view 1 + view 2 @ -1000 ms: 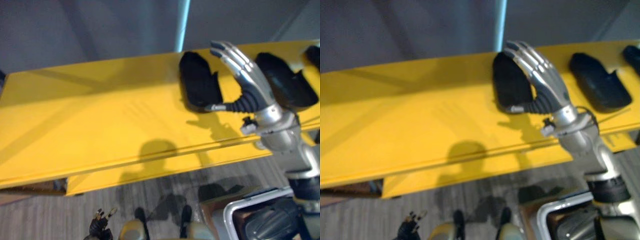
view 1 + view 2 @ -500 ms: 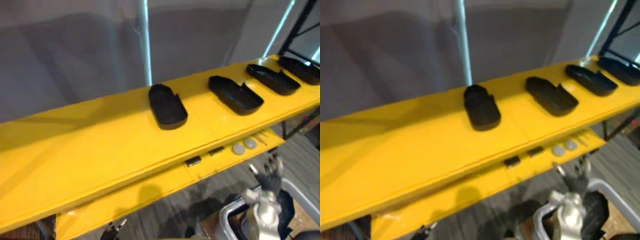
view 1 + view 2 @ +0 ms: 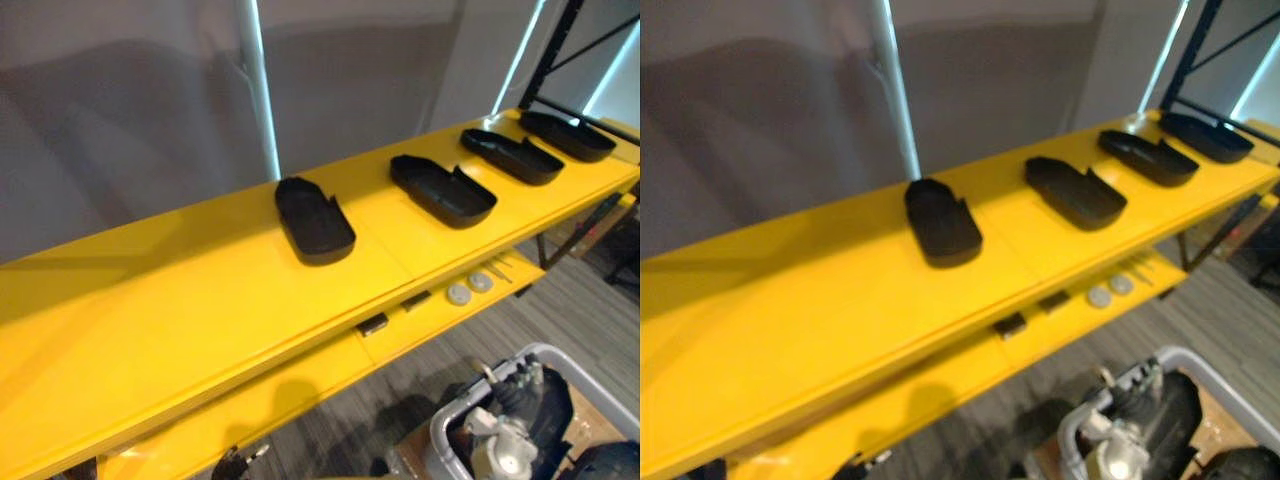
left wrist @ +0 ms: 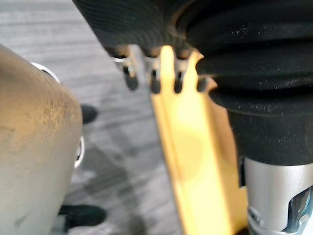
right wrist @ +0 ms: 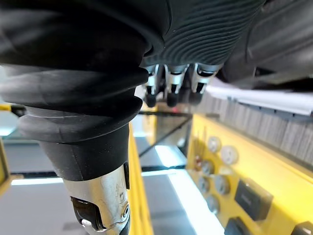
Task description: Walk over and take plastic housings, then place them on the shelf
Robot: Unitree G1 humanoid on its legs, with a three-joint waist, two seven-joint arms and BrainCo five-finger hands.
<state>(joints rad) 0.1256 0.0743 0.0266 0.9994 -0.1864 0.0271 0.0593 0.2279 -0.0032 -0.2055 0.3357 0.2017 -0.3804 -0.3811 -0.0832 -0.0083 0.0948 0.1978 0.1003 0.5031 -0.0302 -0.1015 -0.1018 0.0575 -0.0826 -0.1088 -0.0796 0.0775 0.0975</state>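
Left eye view: four black plastic housings (image 3: 313,220) lie in a row on the yellow shelf (image 3: 150,300), from its middle to its right end. The right hand (image 5: 168,85) hangs by the grey bin (image 3: 545,350), fingers loose and empty. The left hand (image 4: 154,81) is relaxed too, holding nothing.

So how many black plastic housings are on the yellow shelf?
4 housings along the yellow shelf: one mid-shelf, one right of it, two near the right end. Others may be hidden.
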